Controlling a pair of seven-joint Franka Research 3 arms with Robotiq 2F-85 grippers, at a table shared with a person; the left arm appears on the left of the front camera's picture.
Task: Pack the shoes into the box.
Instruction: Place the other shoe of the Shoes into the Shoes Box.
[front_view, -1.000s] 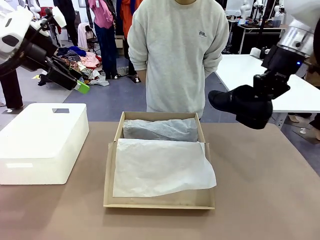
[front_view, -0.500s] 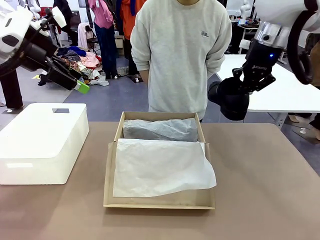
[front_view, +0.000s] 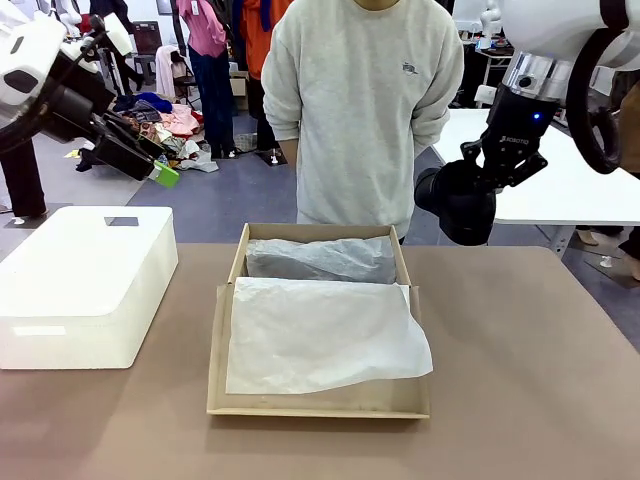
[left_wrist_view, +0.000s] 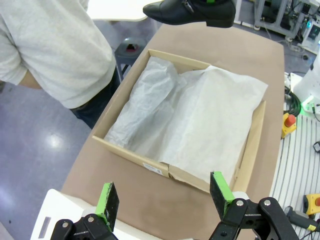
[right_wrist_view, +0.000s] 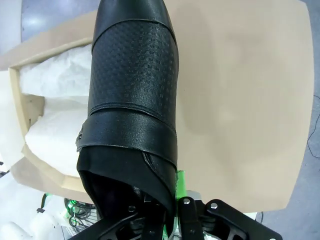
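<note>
my right fingers (right_wrist_view: 177, 187) are clenched on the heel collar of one shoe (right_wrist_view: 135, 85), pinching the leather rim between the pads. the shoe runs straight out from them, its long axis in line with the fingers and the pointed toe farthest away. it is black leather, smooth at the strap and pricked with fine perforations over the vamp. under the toe and off to one side of the fingers sits the box (right_wrist_view: 18, 107), open, its stiff brown cardboard walls standing on the counter (right_wrist_view: 240, 100). the shoe hangs in the air, mostly over bare counter, not yet over the opening. so i judge the toe must swing sideways over the box before it goes down. soft white tissue paper (front_view: 320, 335) drapes across the inside. at its end away from me a dark shape shows through crumpled tissue, perhaps the other shoe, i cannot tell. my left fingers (front_view: 162, 173) are spread wide and empty, raised well apart from the box, so the right arm is nearer.
</note>
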